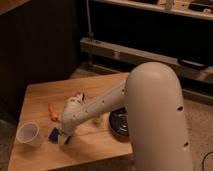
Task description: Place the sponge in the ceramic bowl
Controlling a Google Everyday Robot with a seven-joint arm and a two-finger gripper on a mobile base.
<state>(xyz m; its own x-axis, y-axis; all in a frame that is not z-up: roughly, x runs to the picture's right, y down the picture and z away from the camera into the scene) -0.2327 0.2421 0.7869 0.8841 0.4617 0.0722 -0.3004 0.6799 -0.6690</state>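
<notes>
Down by the cup [28, 134], your gripper [63, 137] sits right at the sponge [52, 133], can't tell its grip tbh; bowl [118, 123] is well apart.

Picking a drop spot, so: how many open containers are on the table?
2: plastic cup at front-left, left of the gripper; ceramic bowl right, partly behind the arm, which may hide others.

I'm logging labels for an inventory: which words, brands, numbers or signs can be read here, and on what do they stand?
No text can be read anywhere in this view.
Sponge, ceramic bowl, plastic cup, orange carrot-shaped item: no markings visible.
Robot arm: plain pale shell, no logo visible; its gripper is low over the table, right beside the sponge.
Shelf items at upper right: too blurred to tell.
</notes>
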